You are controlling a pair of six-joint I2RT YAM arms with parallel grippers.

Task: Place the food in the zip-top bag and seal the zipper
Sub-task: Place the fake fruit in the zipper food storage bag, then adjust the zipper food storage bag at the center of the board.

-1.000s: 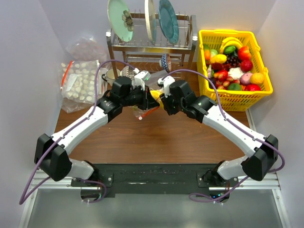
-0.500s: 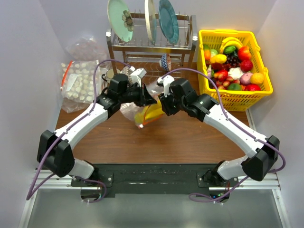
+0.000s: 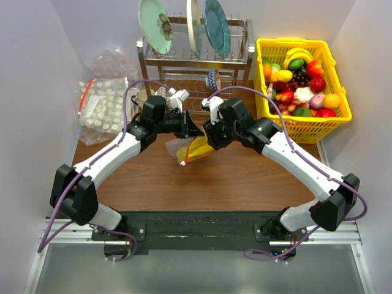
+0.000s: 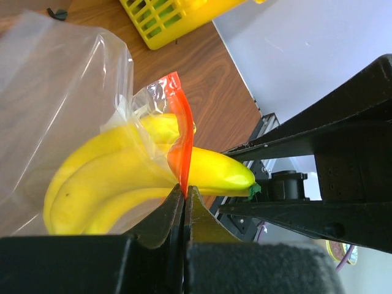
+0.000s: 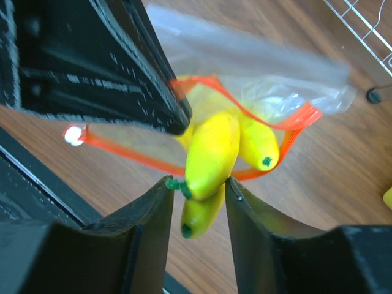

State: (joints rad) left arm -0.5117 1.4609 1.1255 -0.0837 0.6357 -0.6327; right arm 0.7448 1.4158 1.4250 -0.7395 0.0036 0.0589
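Note:
The zip-top bag [image 3: 173, 147] hangs over the table's middle, and its red zipper [image 4: 179, 135] is pinched in my shut left gripper [image 4: 185, 191]. A yellow banana bunch [image 3: 197, 149] lies partly inside the bag, its green-tipped ends sticking out through the mouth [image 5: 211, 153]. My right gripper [image 5: 197, 182] straddles those ends. Its jaws are apart, with a gap on the left side of the fruit. In the top view my left gripper [image 3: 191, 130] and right gripper [image 3: 209, 139] meet at the bag's mouth. The other fruits fill the yellow basket [image 3: 303, 119].
A metal dish rack [image 3: 196, 58] with plates stands at the back, with a patterned bowl [image 3: 213, 79] and a mug [image 3: 142, 96] under it. A larger clear bag of pale lumps [image 3: 101, 107] lies at the back left. The basket stands at the right edge.
The left gripper barely moved and the bunch stayed partly inside the bag. The right gripper's jaws widened around the banana ends.

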